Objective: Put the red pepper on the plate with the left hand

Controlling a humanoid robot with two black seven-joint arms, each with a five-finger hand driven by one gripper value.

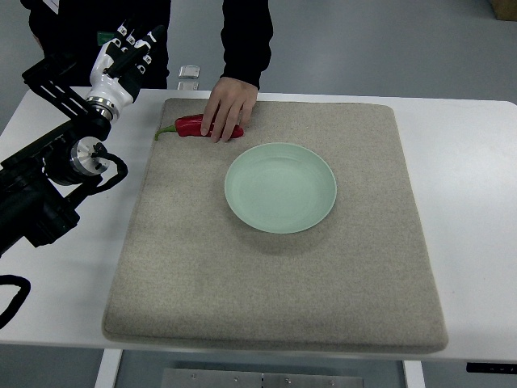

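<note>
I see a matt, felt-like grey mat (275, 275), its cloth surface looking slightly rough, lying on a smooth white table (468, 202). The pale green plate (280, 187) looks smooth and glazed, like ceramic. The red pepper (190, 125) has glossy skin. My left hand (123, 58) shows white plastic shells and a metal wrist ring.

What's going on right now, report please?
Left hand raised at far left, open, empty. Red pepper on mat, off plate. Person's hand resting on pepper, in the way.
</note>
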